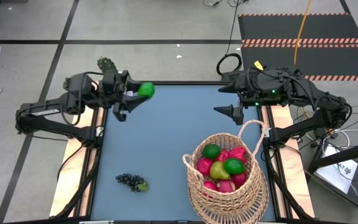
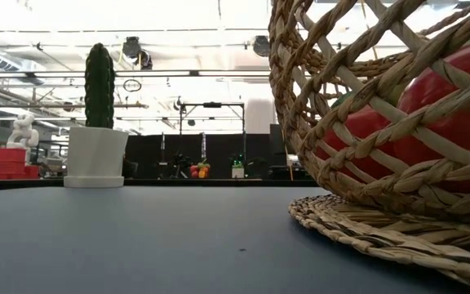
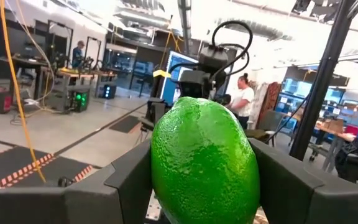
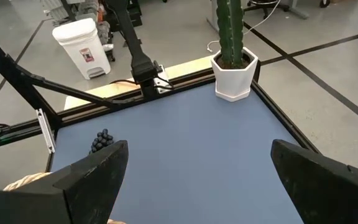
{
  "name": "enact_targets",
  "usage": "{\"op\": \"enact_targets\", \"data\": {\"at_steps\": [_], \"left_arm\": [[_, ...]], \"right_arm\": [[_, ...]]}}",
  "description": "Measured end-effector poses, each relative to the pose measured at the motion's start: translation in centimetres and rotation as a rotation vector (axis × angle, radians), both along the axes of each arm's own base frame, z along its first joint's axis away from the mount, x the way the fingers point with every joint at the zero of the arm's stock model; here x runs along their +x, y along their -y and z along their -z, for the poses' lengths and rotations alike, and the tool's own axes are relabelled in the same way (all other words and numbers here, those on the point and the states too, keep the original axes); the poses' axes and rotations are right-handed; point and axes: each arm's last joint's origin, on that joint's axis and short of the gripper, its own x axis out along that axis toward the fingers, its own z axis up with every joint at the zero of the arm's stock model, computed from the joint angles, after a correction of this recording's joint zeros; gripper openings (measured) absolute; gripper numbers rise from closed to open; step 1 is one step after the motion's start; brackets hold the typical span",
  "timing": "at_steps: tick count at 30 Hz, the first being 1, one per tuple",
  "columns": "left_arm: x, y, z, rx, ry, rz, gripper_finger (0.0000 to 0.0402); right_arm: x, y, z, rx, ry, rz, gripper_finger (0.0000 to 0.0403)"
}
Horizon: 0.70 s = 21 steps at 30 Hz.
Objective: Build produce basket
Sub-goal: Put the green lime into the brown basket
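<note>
My left gripper (image 1: 137, 94) is over the table's far left part, shut on a green lime (image 1: 146, 89), which fills the left wrist view (image 3: 204, 162). The tan wicker basket (image 1: 229, 183) stands at the near right, its base on the table, and holds limes, a pear and pink-red fruits (image 1: 224, 167). It is close up in the low view (image 2: 382, 122). A dark grape bunch (image 1: 131, 182) lies on the table at the near left and also shows in the right wrist view (image 4: 101, 142). My right gripper (image 1: 224, 99) is open and empty at the far right (image 4: 197, 177). My left gripper pinches the lime's two opposite sides (image 3: 160, 168) between its two fingers (image 3: 126, 183). The fingers lie level, pointing toward the table's right side. The lime is lifted clear of the table and stands out past the fingertips.
A green cactus in a white pot (image 2: 96, 122) stands at the table's far left corner (image 4: 234, 74). Bare blue table top (image 1: 166, 137) lies between the grippers and the basket. The basket's arched handle (image 1: 253, 134) rises just near of my right gripper.
</note>
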Motion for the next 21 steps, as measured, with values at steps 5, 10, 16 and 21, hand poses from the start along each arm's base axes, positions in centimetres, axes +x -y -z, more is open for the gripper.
{"op": "enact_targets", "data": {"at_steps": [5, 10, 16, 21], "left_arm": [[-0.02, 0.0, 0.02, 0.002, -0.003, 0.0, 0.0239], [0.2, -0.02, 0.16, 0.04, -0.014, -0.009, 0.0239], [0.16, -0.02, 0.13, 0.277, -0.024, -0.061, 0.0239], [0.16, -0.02, 0.12, 0.45, -0.031, -0.099, 0.0239]], "right_arm": [[0.0, 0.0, 0.0, 0.0, 0.0, 0.0, 0.0389], [-0.01, 0.0, -0.01, 0.0, 0.0, 0.0, 0.0389], [-0.01, 0.0, -0.01, 0.0, 0.0, 0.0, 0.0389], [-0.01, 0.0, -0.01, 0.0, 0.0, 0.0, 0.0389]]}}
